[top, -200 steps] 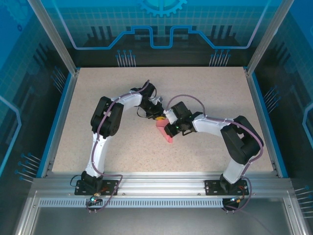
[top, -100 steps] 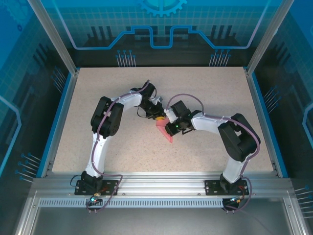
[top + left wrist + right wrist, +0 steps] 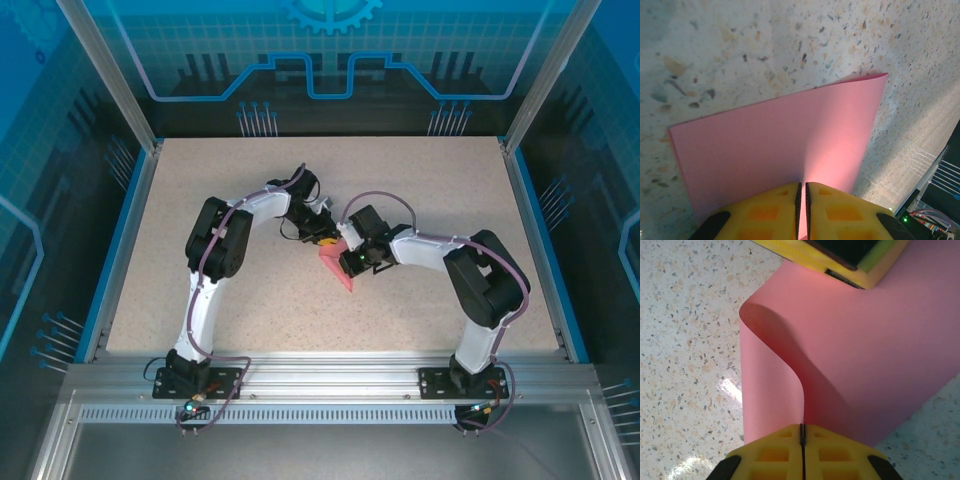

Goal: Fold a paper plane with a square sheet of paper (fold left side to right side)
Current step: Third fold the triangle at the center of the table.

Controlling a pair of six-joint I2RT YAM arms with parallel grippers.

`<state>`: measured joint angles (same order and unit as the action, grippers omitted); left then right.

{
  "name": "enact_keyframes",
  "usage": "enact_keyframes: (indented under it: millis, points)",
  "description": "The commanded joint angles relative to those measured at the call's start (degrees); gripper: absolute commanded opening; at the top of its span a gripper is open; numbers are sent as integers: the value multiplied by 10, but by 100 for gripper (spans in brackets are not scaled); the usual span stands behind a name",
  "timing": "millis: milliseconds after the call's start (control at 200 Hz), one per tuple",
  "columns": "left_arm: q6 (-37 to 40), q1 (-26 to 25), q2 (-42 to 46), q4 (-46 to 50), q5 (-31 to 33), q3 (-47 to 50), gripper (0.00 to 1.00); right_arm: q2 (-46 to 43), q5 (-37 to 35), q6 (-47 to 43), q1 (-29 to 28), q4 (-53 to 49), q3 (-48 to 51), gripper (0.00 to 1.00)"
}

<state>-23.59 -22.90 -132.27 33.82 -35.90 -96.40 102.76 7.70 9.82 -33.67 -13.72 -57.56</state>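
The square sheet of paper [image 3: 865, 355] lies near the middle of the speckled table [image 3: 420, 190], with one pink flap curling up off the tabletop. The left gripper [image 3: 801, 186] has its yellow jaws pressed together on the sheet's side farther from the table's near edge. The right gripper [image 3: 802, 427] pinches the raised flap's edge, jaws closed tight.

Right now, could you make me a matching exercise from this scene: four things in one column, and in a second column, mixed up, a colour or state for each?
Things:
1. square sheet of paper
2. table
3. left gripper
4. rail at the near edge

Colour or state:
A. speckled beige
B. silver
C. shut on the sheet
D. pink-red, curved

Pairs: 1-D, 2-A, 3-C, 4-B.
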Motion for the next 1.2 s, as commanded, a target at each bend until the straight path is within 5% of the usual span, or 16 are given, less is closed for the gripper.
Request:
enact_keyframes:
  millis: [0,1195]
  points:
    - [7,-8,-26,28,2,-7,14,13,-5,10,8,-12,-13,7]
    - [8,-9,-22,26,3,-5,15,36,-4,6,11,-36,-17,7]
